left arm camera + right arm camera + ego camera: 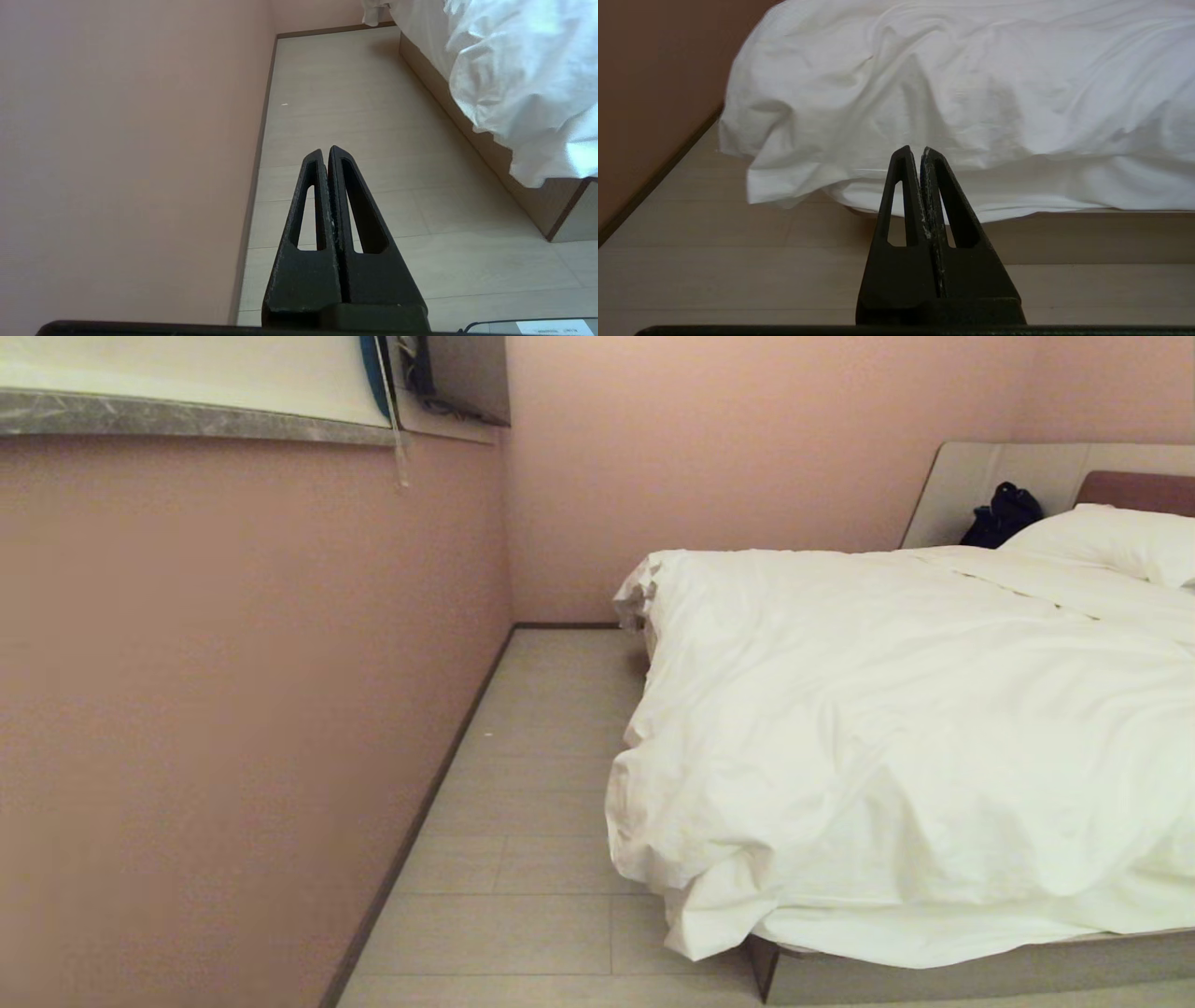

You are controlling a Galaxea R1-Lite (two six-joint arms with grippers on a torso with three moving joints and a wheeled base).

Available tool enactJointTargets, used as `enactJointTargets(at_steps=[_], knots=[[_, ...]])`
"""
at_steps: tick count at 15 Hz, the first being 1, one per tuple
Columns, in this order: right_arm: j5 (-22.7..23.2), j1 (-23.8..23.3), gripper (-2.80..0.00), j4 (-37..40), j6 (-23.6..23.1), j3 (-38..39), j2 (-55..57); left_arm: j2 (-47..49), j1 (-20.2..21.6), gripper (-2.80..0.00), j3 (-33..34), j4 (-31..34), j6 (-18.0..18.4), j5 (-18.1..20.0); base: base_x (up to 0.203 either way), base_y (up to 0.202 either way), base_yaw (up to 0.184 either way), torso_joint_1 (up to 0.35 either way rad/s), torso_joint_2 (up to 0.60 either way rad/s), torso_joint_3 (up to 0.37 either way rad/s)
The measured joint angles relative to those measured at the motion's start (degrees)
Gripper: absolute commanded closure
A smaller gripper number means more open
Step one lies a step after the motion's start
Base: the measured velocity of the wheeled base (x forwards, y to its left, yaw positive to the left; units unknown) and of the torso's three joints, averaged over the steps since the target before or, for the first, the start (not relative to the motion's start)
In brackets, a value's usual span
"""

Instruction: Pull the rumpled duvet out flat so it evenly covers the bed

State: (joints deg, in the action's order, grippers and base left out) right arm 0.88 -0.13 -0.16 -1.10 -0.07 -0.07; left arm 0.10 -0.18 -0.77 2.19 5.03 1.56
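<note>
Both black end effectors, left [325,150] and right [915,149], are pinched fully closed, gripping nothing, over the floor. The puffy, wrinkled white duvet [896,728] sits bunched on the low beige-based bed [980,971], spilling over its near corner.

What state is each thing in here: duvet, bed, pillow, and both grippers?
duvet: rumpled, bunched at the near corner, drooping over the bed's edge.
bed: mattress covered by the duvet, base showing below.
pillow: lying at the headboard, uncovered.
black bag: resting against the headboard panel.
left gripper: shut, empty, over the floor beside the bed.
right gripper: shut, empty, pointed at the duvet's hanging edge.
</note>
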Motion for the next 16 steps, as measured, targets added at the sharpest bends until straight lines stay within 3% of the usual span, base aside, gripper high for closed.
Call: enactJointTargets(at_steps=[4, 16], knots=[[0.00, 0.06, 0.00, 0.03, -0.02, 0.00, 0.00, 0.00, 0.09, 0.00, -0.02, 0.01, 0.26, 0.00, -0.039, -0.031, -0.002, 0.003, 0.00, -0.001], [-0.02, 0.06, 0.00, 0.00, -0.02, 0.05, 0.00, 0.00, 0.05, 0.00, -0.13, 0.04, -1.31, -0.10, -0.191, -0.015, -0.002, 0.003, 0.00, 0.003]])
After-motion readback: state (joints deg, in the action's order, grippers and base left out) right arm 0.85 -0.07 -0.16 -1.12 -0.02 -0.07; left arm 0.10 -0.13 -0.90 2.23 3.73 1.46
